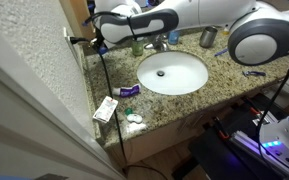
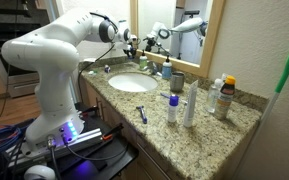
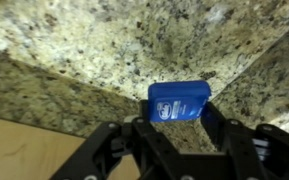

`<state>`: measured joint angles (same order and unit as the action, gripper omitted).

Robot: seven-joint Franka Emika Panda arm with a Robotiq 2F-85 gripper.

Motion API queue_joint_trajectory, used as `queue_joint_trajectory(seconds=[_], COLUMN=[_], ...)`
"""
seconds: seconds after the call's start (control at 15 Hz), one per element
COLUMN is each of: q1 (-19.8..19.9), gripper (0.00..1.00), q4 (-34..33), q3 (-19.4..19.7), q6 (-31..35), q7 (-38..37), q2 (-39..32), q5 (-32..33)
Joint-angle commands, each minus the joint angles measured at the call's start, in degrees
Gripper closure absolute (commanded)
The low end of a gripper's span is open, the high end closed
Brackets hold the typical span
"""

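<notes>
The small blue floss container (image 3: 179, 102), at twelve o'clock of the gripper (image 3: 179, 124), is clamped between closed jaws, already lifted off the granite counter (image 3: 74, 50).

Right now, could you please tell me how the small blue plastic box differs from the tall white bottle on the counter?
The small blue plastic box is squat and rounded, while the tall white bottle is slender. The box is blue and the bottle is white. The box is clamped between the fingers of the pincer, whereas the bottle stands upright, untouched. Both are at the speckled granite counter.
</notes>
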<state>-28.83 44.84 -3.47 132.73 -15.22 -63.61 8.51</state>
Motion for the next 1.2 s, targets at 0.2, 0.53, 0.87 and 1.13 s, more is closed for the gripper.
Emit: queue_joint_trajectory(seconds=[0.2, 0.53, 0.87, 1.13], q1=[-0.05, 1.81, 4.07, 3.21], gripper=[0.7, 0.7, 0.7, 0.45], q4=[6.12, 15.15, 25.85, 21.59], q3=[2.79, 2.39, 1.56, 2.4], q6=[-30.4, -30.49, -18.29, -20.57], q7=[-6.68, -17.3, -26.71, -26.18], q2=[19.22, 32.69, 43.41, 41.35], q5=[0.07, -3.12, -8.2, -7.36])
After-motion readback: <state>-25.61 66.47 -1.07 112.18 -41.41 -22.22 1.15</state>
